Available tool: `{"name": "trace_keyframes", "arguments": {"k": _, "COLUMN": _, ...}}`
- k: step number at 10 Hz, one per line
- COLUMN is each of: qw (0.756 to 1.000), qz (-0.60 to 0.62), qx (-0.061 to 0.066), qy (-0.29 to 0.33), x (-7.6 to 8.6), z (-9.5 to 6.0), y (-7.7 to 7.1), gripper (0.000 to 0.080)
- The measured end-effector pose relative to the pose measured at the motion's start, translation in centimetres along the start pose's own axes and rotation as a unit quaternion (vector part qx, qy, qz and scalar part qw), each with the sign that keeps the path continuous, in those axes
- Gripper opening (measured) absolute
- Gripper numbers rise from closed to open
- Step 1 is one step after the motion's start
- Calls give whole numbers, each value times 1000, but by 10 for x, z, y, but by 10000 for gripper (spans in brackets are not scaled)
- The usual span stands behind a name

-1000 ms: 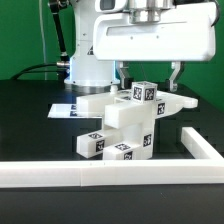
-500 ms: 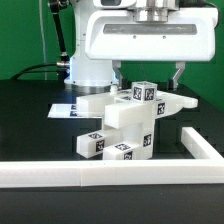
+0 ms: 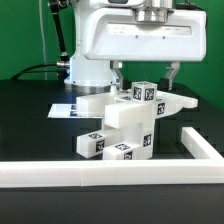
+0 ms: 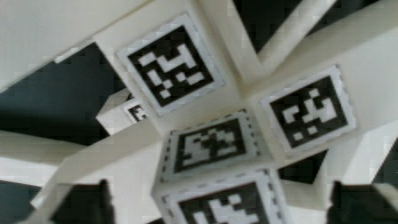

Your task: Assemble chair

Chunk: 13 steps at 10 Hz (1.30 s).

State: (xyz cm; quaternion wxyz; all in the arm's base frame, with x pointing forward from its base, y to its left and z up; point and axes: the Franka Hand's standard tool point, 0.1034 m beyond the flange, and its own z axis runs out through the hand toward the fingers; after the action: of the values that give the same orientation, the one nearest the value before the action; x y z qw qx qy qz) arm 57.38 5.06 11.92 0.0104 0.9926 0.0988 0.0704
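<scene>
exterior view, chair point(image 3: 122, 118) on the black table point(image 3: 30, 125) just inside the white border rail point(image 3: 100, 172), gripper point(image 3: 147, 84) above it, jaws wide apart either side of the upper tagged cube point(image 3: 146, 95), holding nothing, wrist view, only four tags point(image 4: 173, 62) close up

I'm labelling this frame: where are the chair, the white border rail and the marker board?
chair point(image 3: 122, 118), exterior view, plain white block at its middle.
border rail point(image 3: 60, 176), exterior view, its long front run.
marker board point(image 3: 56, 112), exterior view, its bare white corner.
</scene>
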Motion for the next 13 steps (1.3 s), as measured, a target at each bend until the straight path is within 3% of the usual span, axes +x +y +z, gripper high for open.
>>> {"name": "trace_keyframes", "arguments": {"k": 1, "qw": 1000, "qz": 0, "qx": 0, "qy": 0, "x": 0, "z": 0, "y": 0, "gripper": 426}}
{"name": "trace_keyframes", "arguments": {"k": 2, "qw": 1000, "qz": 4, "qx": 0, "qy": 0, "x": 0, "z": 0, "y": 0, "gripper": 426}}
{"name": "trace_keyframes", "arguments": {"k": 3, "qw": 1000, "qz": 14, "qx": 0, "qy": 0, "x": 0, "z": 0, "y": 0, "gripper": 282}}
{"name": "trace_keyframes", "arguments": {"k": 8, "qw": 988, "qz": 151, "qx": 1, "qy": 0, "x": 0, "z": 0, "y": 1, "gripper": 283}}
{"name": "trace_keyframes", "arguments": {"k": 12, "qw": 931, "qz": 364, "qx": 4, "qy": -7, "x": -1, "z": 0, "y": 3, "gripper": 284}}
{"name": "trace_keyframes", "arguments": {"k": 13, "qw": 901, "qz": 433, "qx": 4, "qy": -7, "x": -1, "z": 0, "y": 3, "gripper": 284}}
